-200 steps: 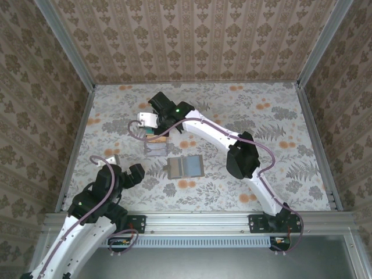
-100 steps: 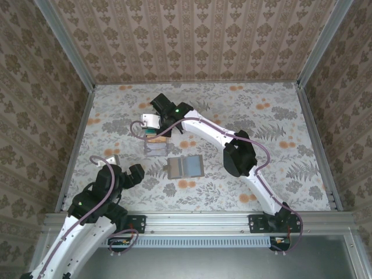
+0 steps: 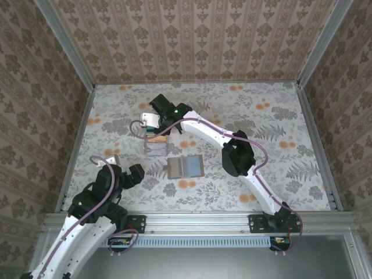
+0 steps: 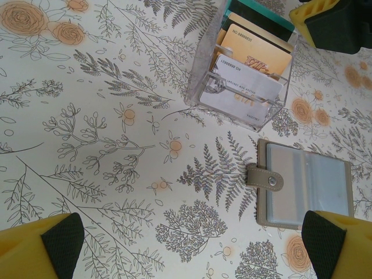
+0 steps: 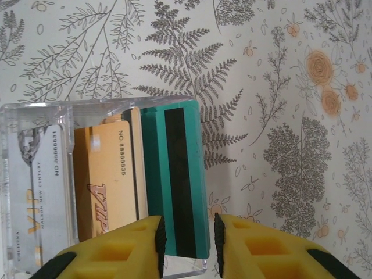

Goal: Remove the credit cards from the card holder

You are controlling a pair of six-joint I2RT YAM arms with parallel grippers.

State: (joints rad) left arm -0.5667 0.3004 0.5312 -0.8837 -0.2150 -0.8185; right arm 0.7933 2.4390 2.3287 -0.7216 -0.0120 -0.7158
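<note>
The card holder (image 3: pixel 185 167) lies open and flat mid-table, pale grey-blue inside, with its snap tab to the left (image 4: pixel 264 177). Behind it stands a clear box (image 3: pixel 155 145) holding the credit cards on edge: a teal one with a black stripe (image 5: pixel 174 174), an orange-tan one (image 5: pixel 107 180) and a pale grey one (image 5: pixel 40 192). My right gripper (image 5: pixel 187 238) hangs over the box's teal end. Its jaws are a little apart on either side of the teal card, which rests in the box. My left gripper (image 4: pixel 195 244) is wide open above bare cloth, left of the card holder.
The floral tablecloth (image 3: pixel 261 151) is fenced by patterned walls and a metal frame (image 3: pixel 72 145). The right arm (image 3: pixel 238 154) reaches diagonally across the table's middle. The clear box (image 4: pixel 241 75) stands just beyond the card holder (image 4: pixel 305 183).
The right gripper's jaws have parted from shut, and the teal card now stands free in the clear box. The right elbow shifted slightly left. The left arm has not moved.
</note>
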